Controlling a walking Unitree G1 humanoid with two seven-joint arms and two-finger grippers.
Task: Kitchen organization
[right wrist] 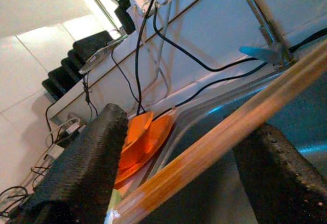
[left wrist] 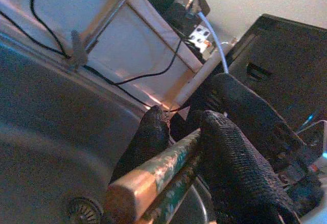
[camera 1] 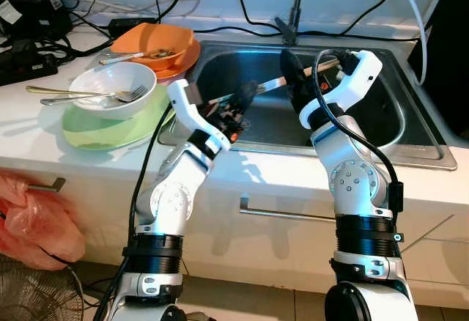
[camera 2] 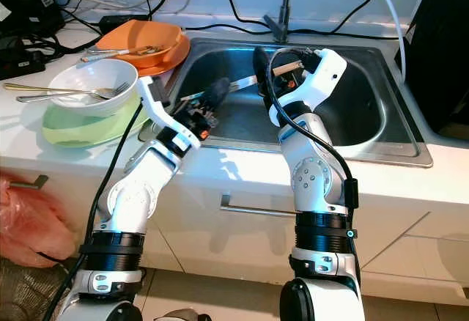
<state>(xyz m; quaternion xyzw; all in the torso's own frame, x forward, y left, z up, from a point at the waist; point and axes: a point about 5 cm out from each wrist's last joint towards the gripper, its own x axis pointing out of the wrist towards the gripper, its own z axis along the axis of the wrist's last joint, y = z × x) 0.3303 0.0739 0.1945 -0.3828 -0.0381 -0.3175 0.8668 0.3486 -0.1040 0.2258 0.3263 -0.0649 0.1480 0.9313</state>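
a pair of wooden chopsticks (camera 1: 272, 83) hangs over the steel sink (camera 1: 410, 134), running slantwise between the two grippers. the left gripper (camera 1: 245, 95) is clamped on the lower, patterned end; in the left wrist view its black fingers (left wrist: 232, 168) press against both sides of the sticks (left wrist: 153, 178), which have a green flower pattern. the right gripper (camera 1: 292, 72) sits at the upper end, close to the faucet base (camera 1: 287, 29). in the right wrist view its two fingers (right wrist: 87, 168) stand wide apart, one on each side of the sticks (right wrist: 225, 132), with a gap showing at each side, so they do not seem to be gripping.

below the left gripper the sink drain (left wrist: 84, 215) shows in the basin floor. past the left gripper, on the white counter (camera 1: 29, 134), a white bowl (camera 1: 110, 90) with a fork (camera 1: 128, 95) in it rests on a pale green plate (camera 1: 110, 130). a long spoon (camera 1: 51, 90) lies across the bowl's rim. further back sits an orange bowl (camera 1: 150, 42) on an orange plate (camera 1: 187, 61), with another utensil lying inside. black cables (camera 1: 220, 28) trail along the wall behind the sink. under the counter, to the left of the left arm, hangs a red plastic bag (camera 1: 33, 226).
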